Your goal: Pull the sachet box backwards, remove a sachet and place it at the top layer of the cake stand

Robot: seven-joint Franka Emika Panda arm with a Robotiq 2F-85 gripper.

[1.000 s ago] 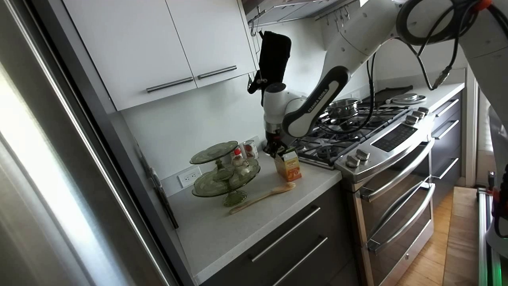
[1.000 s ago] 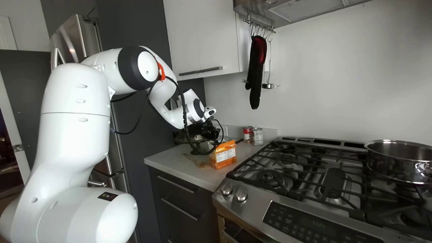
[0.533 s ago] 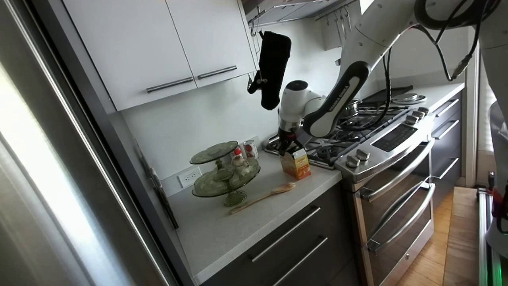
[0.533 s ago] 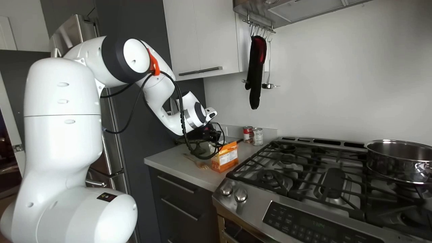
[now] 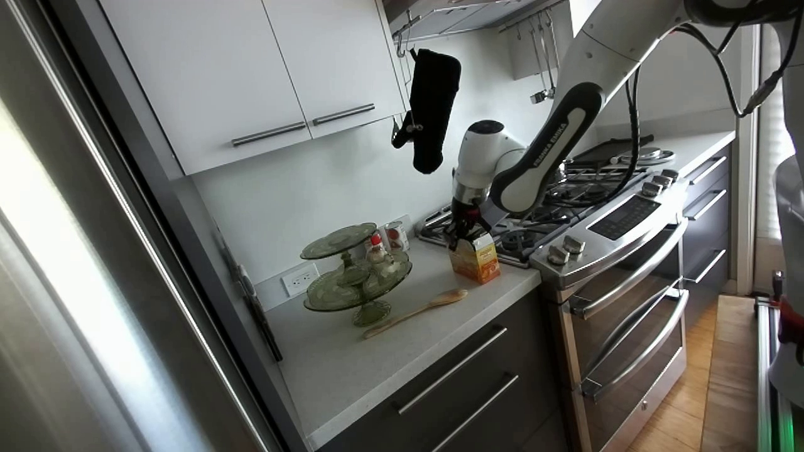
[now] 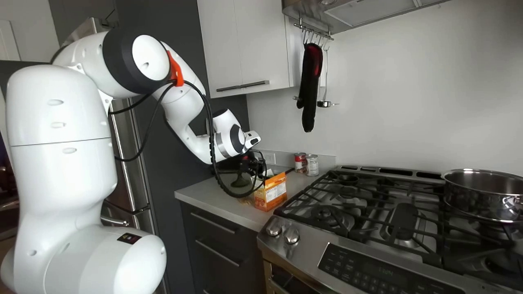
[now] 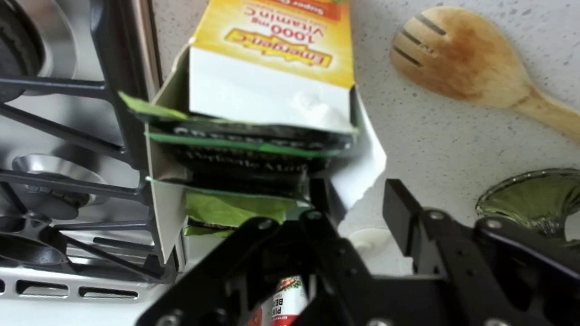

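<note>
The gripper [image 7: 358,197] reaches down at the mouth of the sachet box [image 7: 281,50], its two fingers [image 7: 401,217] spread with a clear gap between them. In the wrist view one finger is inside the box, just beside a dark sachet [image 7: 244,158] with a green edge, and the other is outside, so the side wall nearer the cake stand [image 5: 339,240] lies between them. Some space shows between that wall and the outer finger; whether the inner finger touches the wall or a sachet, I cannot tell. The fingers are not closed on anything.

The sachet box stands upright on the counter [image 5: 339,370], just beside the stove [image 6: 306,249], its yellow and orange panel reading "Vitamin C". Next to the dark sachet in the box is a light green sachet [image 7: 235,206].

The cake stand is green glass, a smaller plate above a wider one, apart from the box on the same counter. A slotted wooden spoon [image 7: 457,59] lies near the box, the end of its handle near the foot of the stand. Two cans [image 6: 300,163] stand at the back of the counter. A steel pot [image 6: 482,202] sits on the stove, and a dark oven mitt [image 6: 312,85] hangs from a rail [image 6: 314,32].
</note>
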